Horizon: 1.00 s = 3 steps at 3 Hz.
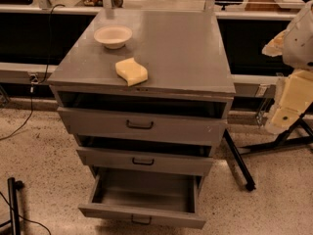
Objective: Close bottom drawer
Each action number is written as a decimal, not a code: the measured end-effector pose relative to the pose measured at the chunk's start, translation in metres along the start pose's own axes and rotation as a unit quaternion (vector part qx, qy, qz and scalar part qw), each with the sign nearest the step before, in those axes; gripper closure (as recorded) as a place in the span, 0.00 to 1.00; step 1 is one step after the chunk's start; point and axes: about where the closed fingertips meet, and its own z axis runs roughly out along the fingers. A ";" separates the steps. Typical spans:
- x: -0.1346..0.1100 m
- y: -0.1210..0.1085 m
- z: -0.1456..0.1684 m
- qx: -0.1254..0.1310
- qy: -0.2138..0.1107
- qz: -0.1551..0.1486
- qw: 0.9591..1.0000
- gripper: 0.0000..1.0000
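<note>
The grey metal cabinet (146,48) has three drawers. The bottom drawer (142,214) is pulled far out toward me, with an empty grey inside and a small dark bar handle (141,221) at the centre of its front. The middle drawer (144,160) and the top drawer (142,125) each stand slightly out. My gripper (288,104) is cream-coloured and hangs at the right edge of the view, level with the top drawer. It is well to the right of the cabinet and touches nothing.
A cream bowl (113,35) and a yellow sponge (131,71) lie on the cabinet top. A black stand leg with a wheel (239,165) slants across the floor right of the cabinet. A black post (12,204) and cables are at the bottom left. The floor is speckled.
</note>
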 end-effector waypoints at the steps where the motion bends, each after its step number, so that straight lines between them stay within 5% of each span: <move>1: -0.002 0.000 0.006 -0.006 -0.001 -0.001 1.000 0.00; 2: -0.027 0.005 0.075 -0.080 -0.006 -0.018 0.997 0.00; 3: -0.055 0.040 0.123 -0.130 -0.055 -0.058 0.988 0.00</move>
